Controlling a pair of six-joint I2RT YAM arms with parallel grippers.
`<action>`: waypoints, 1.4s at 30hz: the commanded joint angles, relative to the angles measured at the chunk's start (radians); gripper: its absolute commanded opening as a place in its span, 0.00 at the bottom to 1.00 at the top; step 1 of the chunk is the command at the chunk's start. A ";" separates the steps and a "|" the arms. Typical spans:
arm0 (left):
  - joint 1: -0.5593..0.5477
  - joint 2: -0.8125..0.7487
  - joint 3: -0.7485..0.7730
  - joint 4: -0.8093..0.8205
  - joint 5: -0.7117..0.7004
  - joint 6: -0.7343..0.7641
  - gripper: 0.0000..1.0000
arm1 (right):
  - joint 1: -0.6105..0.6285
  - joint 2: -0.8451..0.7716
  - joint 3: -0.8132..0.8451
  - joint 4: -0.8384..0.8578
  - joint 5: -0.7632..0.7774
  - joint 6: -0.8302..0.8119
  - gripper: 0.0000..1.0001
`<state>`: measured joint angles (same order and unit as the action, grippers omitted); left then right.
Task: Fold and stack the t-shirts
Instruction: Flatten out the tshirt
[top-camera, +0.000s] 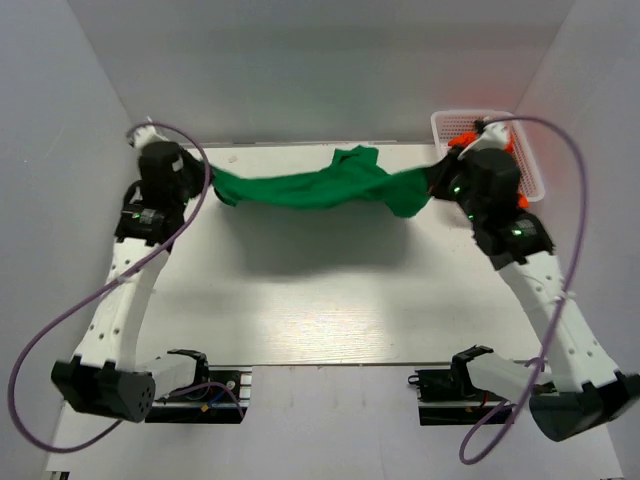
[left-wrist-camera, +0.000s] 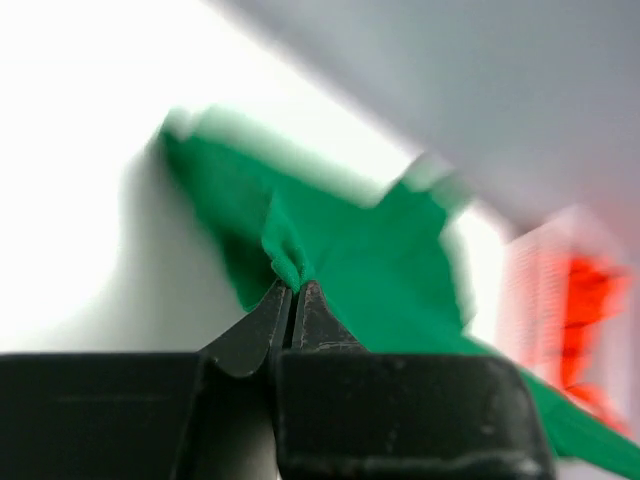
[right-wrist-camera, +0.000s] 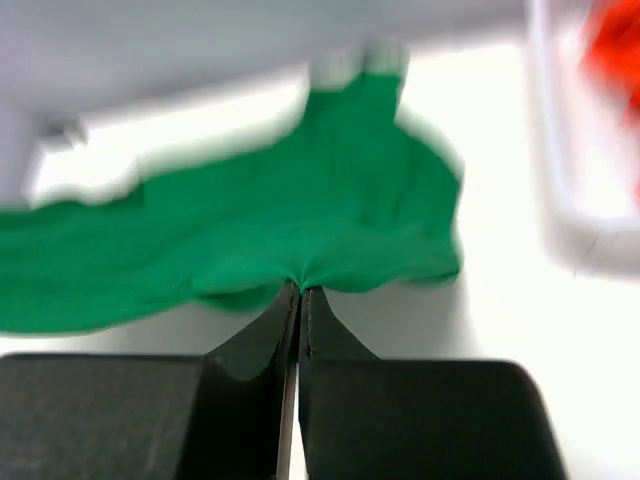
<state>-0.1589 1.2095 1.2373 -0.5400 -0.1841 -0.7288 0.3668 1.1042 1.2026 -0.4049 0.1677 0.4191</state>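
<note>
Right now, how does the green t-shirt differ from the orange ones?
The green t-shirt hangs stretched between the left pincer and the right pincer, both shut on it; the orange t-shirts sit bunched inside the white basket. The green one spans the table; the orange ones sit at one far corner. Both are plain cloth.
</note>
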 joint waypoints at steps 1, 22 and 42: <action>-0.001 -0.088 0.169 -0.008 -0.064 0.075 0.00 | -0.002 -0.061 0.194 -0.023 0.113 -0.094 0.00; 0.009 -0.304 0.666 -0.018 0.143 0.261 0.00 | -0.003 -0.187 0.864 0.057 -0.092 -0.488 0.00; 0.018 -0.461 0.589 -0.143 0.299 0.184 0.00 | -0.002 -0.391 0.599 0.121 -0.142 -0.433 0.00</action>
<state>-0.1459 0.7635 1.8915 -0.6521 0.1379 -0.5159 0.3668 0.7334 1.9068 -0.3683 -0.0235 -0.0319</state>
